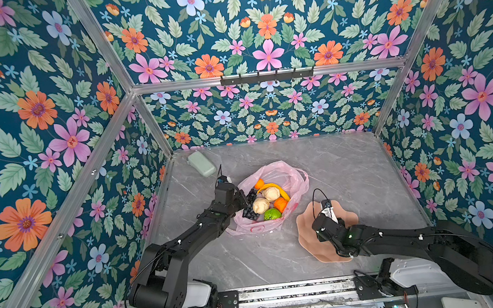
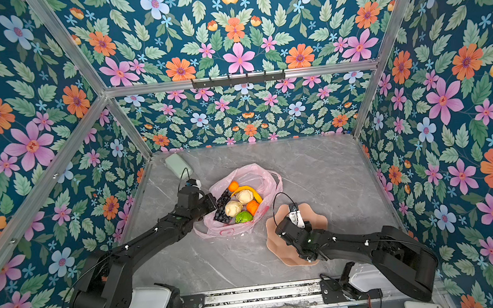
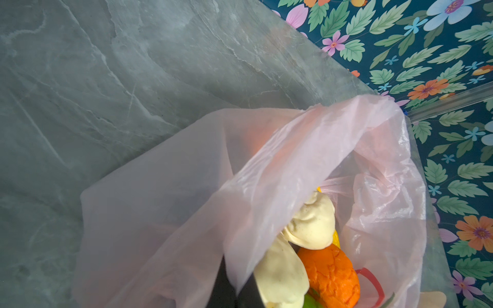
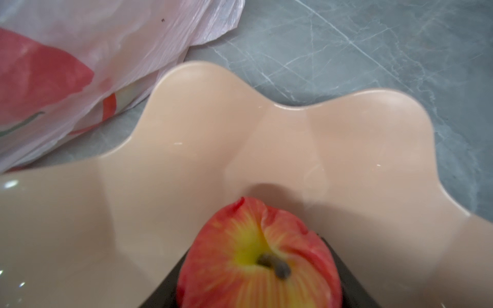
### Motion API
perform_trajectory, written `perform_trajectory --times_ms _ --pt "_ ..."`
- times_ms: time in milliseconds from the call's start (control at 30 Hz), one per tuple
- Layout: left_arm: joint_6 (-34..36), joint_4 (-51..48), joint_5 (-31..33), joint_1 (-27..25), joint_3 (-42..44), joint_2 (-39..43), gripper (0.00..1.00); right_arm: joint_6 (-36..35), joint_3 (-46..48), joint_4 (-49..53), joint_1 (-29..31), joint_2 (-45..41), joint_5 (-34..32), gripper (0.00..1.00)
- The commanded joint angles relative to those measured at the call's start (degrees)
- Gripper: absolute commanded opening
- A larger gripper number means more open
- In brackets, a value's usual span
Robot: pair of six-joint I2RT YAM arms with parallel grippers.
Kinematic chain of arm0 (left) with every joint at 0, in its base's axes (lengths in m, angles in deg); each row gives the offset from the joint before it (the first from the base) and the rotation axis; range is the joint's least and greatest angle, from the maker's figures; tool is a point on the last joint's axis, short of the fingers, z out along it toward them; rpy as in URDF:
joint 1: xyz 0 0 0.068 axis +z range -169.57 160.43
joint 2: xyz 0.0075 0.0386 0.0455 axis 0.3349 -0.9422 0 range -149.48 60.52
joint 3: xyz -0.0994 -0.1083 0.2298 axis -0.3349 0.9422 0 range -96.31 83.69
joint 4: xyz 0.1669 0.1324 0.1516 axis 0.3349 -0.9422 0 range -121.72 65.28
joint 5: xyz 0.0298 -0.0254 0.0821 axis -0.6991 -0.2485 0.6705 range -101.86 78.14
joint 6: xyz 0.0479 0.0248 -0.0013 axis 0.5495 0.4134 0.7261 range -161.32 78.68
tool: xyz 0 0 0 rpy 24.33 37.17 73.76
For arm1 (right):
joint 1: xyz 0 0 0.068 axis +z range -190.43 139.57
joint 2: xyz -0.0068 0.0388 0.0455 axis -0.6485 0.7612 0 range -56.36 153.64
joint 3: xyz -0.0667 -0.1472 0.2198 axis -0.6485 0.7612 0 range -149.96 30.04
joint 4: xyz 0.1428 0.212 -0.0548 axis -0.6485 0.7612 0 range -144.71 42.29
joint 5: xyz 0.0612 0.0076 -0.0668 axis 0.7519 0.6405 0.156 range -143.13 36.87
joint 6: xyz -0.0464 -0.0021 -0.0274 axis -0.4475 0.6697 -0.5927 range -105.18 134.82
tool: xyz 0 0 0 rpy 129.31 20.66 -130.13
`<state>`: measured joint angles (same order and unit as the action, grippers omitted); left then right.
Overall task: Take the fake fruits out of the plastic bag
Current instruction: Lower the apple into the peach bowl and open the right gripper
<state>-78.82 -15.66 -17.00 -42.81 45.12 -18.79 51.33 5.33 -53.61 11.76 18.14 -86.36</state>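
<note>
Right wrist view: the right gripper clamps the red apple above the bowl. In a top view the left gripper, closed, pinches the bag rim at the middle of the table; other fruits lie inside.

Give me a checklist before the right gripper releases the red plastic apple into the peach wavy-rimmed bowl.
1. Right gripper shut on the red-and-yellow plastic apple: ok.
2. Apple over the peach wavy-rimmed plastic bowl: ok.
3. Apple resting on the bowl's floor: cannot tell.
4. Left gripper pinching the thin pink plastic bag at its rim, mouth open: ok.
5. Bag emptied of fake fruits: not ok, several lie inside.
</note>
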Motion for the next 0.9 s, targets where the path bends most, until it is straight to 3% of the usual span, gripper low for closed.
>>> perform_trajectory --times_ms 0,100,400,633,867 --pt "0.23 -0.01 0.74 0.22 -0.54 -0.30 0.00 -2.29 -0.28 -5.12 -0.02 2.02 -3.55 0.54" --pt "0.39 -0.09 0.84 0.18 -0.55 -0.41 0.00 -4.44 -1.08 -9.33 -0.29 4.80 -6.55 0.54" --pt "0.44 -0.43 1.18 0.39 -0.66 -0.14 0.00 -10.29 -4.11 -20.51 -4.20 14.02 -7.12 0.54" --pt "0.98 -1.15 1.81 0.83 -0.07 0.91 0.00 -8.47 -2.54 -21.06 -4.20 14.30 -6.27 0.55" --pt "0.85 -0.46 1.12 1.01 -0.17 0.11 0.00 -7.63 -0.76 -21.11 -3.93 12.34 -5.96 0.66"
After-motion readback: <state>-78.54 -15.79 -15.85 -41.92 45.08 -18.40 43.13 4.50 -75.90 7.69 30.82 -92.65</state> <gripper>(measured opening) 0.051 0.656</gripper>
